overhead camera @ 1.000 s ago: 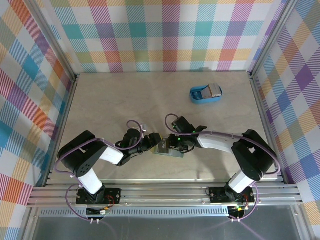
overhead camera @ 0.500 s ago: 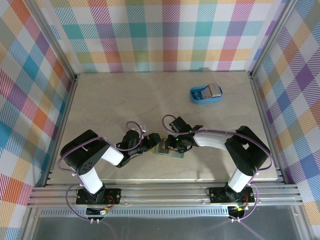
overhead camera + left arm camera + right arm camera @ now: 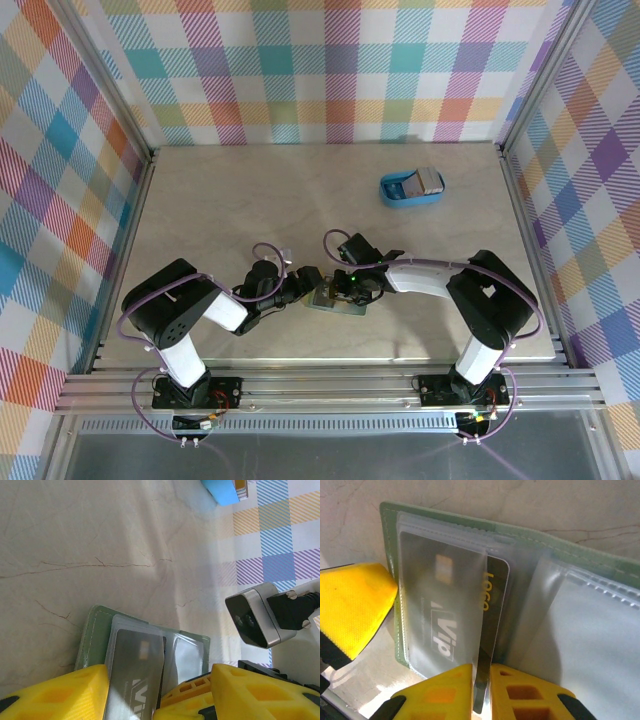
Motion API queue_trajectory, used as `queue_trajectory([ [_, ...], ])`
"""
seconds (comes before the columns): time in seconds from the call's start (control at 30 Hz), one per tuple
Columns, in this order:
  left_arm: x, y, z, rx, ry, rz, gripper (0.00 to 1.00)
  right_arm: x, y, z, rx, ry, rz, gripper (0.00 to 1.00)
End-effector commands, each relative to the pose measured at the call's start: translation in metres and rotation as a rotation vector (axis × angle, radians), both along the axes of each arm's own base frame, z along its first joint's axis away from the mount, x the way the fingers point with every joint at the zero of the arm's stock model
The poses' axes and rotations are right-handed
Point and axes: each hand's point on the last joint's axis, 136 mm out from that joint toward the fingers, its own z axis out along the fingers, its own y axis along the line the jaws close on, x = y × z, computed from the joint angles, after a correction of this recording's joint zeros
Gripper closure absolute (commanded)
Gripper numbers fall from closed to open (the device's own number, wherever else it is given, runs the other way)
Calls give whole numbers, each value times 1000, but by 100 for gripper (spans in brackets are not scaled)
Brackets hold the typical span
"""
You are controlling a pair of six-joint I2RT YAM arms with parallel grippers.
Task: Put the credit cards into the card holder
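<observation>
Right wrist view gives you the clearest look: the right gripper (image 3: 481, 687) is slightly open over the lower edge of a dark credit card (image 3: 447, 605), at 6 o'clock of the picture. This card lies on the open card holder (image 3: 560, 546). Most of the card is under a clear sleeve (image 3: 420, 550), and only the strip with the gold lettering, on its 3 o'clock side, is outside.

At 9 o'clock of the holder, one of the left gripper's fingers (image 3: 355, 605) stands just beside the green edge. From the left wrist you see the left gripper (image 3: 160, 675) with its jaws well apart and the holder between them. If they really press the holder down, I cannot tell.

From above, the holder rests on the table (image 3: 250, 200) between both arms, and the blue tray (image 3: 410, 187) is well apart at 1 o'clock.

What can go wrong, in my judgement:
- The sleeve is thin and soft, so if you push the card a little crooked, its corner may catch and the plastic may fold.
- The holder looks light, so if the left gripper does not pin it, the holder may slide toward 9 o'clock together with the card.
- Your right fingers sit at the sleeve's mouth; pushing further may drag the sleeve, so you probably must push from the free edge
</observation>
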Motion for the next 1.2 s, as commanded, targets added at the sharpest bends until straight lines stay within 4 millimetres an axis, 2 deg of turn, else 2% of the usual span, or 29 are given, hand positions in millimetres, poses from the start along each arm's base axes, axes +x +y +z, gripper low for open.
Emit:
queue_trajectory([
  [0.0,-27,6,-49,107,159,-29,44,3,24,18,103,-25,53,83],
  [0.13,-29,9,-48,106,159,-20,44,3,21,21,101,-29,42,79],
  [0.23,-30,12,-43,98,155,-8,44,2,11,23,56,-36,25,71],
  [0.4,-30,13,-32,68,154,9,44,3,-17,30,-24,-58,-22,63],
  [0.5,-28,12,-22,58,142,14,44,4,-36,33,-65,-74,-57,61],
  [0.6,-28,9,-14,62,130,5,44,6,-46,33,-102,-86,-63,60],
  [0.73,-28,10,-3,82,111,-1,44,7,-48,32,-131,-85,-48,60],
  [1.0,-34,24,12,199,62,-20,43,14,-52,29,-187,-99,-42,59],
  [1.17,-38,28,10,260,56,-61,42,21,-47,28,-206,-96,-31,55],
])
